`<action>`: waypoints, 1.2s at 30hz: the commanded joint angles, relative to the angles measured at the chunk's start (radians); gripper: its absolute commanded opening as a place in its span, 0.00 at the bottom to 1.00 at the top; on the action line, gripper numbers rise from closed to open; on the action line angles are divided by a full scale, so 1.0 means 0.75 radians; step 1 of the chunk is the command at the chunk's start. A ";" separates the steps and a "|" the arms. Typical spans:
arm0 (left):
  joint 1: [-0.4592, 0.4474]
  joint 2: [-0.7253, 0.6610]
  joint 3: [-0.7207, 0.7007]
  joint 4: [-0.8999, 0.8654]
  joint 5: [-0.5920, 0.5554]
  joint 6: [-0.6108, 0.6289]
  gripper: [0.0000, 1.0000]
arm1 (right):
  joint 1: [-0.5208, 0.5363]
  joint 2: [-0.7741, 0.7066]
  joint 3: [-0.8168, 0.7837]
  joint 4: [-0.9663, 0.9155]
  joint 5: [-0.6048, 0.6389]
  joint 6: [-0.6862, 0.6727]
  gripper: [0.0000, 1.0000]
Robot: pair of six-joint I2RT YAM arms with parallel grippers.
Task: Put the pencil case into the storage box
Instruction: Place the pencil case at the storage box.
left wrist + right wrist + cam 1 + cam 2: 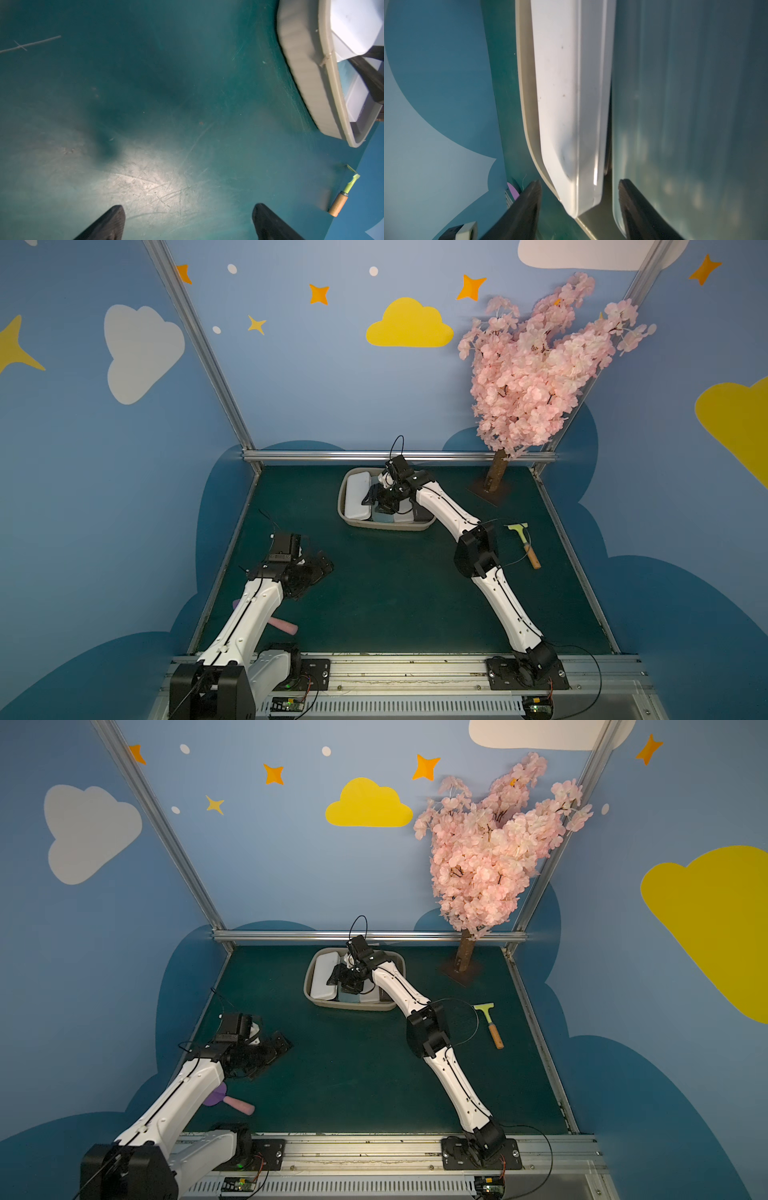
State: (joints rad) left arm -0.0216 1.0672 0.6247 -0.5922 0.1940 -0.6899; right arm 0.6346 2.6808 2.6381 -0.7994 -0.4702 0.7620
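The storage box (pixel 341 498) (pixel 307 981) is a shallow beige tub at the back middle of the green table, seen in both top views. In it lie a white pencil case (pixel 357 491) (pixel 560 83) along its left wall, a pale teal case (pixel 382 519) (pixel 685 104) beside it, and more cases half hidden by my right arm. My right gripper (pixel 376 499) (pixel 579 193) hangs over the box, open, its fingers either side of the white case's end without touching it. My left gripper (pixel 318 568) (pixel 188 216) is open and empty over bare table, front left.
A scraper (pixel 525 543) (pixel 342 195) with a yellow-green head and wooden handle lies right of the box. A pink blossom tree (pixel 498 477) stands at the back right corner. A pink and purple object (pixel 237 1104) lies under my left arm. Metal rails edge the table.
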 commanded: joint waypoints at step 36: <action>0.004 0.008 0.053 -0.025 0.042 -0.008 0.99 | 0.007 -0.030 -0.014 0.162 0.106 0.048 0.17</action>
State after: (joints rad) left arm -0.0216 1.0901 0.6601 -0.5941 0.2131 -0.6968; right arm 0.6415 2.7457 2.6568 -0.6632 -0.4187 0.8558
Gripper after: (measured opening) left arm 0.987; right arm 0.164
